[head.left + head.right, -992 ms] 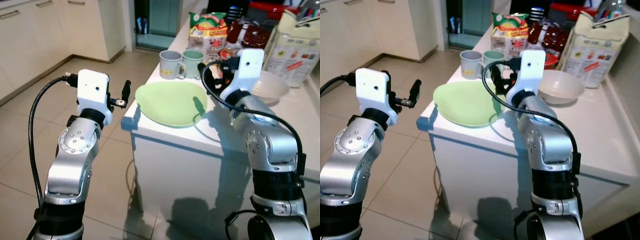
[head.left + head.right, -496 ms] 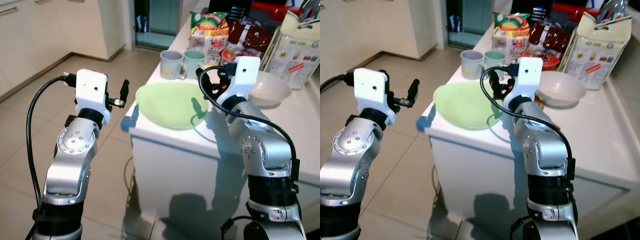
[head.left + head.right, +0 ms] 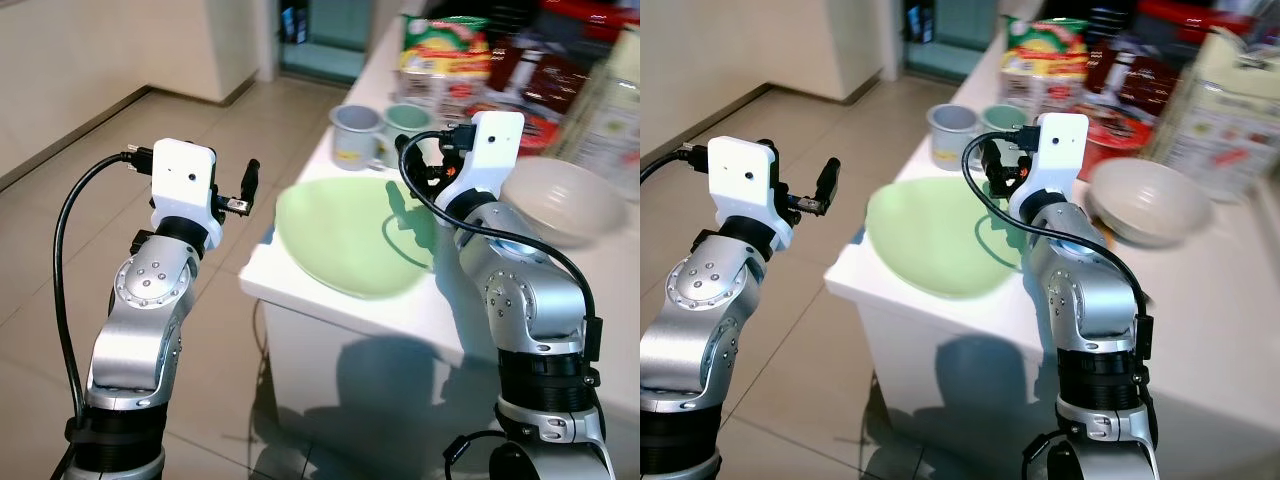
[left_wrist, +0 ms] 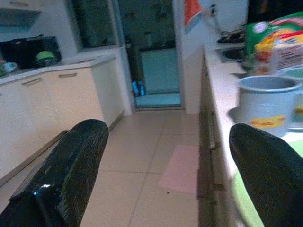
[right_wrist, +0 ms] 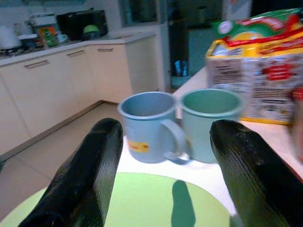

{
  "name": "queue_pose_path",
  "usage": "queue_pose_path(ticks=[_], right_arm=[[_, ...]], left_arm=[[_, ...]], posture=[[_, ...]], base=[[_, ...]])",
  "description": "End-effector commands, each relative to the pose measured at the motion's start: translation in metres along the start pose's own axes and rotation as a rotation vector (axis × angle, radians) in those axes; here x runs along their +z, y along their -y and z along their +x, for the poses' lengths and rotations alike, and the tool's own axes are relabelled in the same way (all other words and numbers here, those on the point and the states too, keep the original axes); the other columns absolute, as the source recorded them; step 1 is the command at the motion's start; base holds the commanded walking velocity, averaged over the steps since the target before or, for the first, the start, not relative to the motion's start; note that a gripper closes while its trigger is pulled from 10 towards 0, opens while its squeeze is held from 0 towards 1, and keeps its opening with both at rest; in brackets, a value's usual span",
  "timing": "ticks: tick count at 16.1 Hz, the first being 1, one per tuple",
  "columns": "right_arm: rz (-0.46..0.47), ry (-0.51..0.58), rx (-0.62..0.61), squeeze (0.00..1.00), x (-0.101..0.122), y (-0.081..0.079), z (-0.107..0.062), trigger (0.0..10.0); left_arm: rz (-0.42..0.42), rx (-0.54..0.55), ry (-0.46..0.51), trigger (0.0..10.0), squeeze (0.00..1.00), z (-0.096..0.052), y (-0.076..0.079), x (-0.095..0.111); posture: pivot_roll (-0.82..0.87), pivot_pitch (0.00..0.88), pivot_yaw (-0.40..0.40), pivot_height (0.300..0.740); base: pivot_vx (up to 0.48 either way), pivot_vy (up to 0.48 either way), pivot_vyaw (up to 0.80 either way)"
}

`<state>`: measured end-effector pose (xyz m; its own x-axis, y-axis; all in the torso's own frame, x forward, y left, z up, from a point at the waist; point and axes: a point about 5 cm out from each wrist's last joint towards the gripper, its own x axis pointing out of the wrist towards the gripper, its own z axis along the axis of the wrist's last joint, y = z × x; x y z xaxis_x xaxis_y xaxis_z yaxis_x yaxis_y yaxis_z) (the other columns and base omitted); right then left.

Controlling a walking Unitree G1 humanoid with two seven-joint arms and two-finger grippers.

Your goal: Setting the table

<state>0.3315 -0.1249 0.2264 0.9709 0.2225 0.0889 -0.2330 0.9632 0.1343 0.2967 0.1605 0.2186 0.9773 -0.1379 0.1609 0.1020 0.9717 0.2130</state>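
Since earlier: whole view has shifted, so the camera has moved; green plate lies as before on the worktop's near corner.
Left eye view: one green plate, two mugs, blue and green, one white bowl, all on the white worktop; right end effector hovers over the plate's far edge.
Right eye view: left end effector hangs over the floor, beside the worktop; food packets crowd the back.
Left wrist view: black fingers spread wide, nothing between.
Right wrist view: fingers spread, empty, both mugs straight ahead.
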Motion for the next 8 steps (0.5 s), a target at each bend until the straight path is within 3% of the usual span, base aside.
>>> queue_pose_path(ticks=[1,8], right_arm=[[-0.002,0.011,-0.003,0.0,0.0026,0.0,-0.0001,10.0],[0.001,0.012,-0.004,0.0,0.0026,0.0,-0.0007,10.0]], left_arm=[[0.011,-0.003,0.02,10.0,0.0,0.001,0.0005,0.0045],[0.021,-0.013,0.013,10.0,0.0,0.001,0.0027,0.0025]], posture=[[0.05,0.0,-0.025,0.74],[0.05,0.0,-0.022,0.74]], base=[[0.3,0.0,0.0],[0.0,0.0,0.0]])
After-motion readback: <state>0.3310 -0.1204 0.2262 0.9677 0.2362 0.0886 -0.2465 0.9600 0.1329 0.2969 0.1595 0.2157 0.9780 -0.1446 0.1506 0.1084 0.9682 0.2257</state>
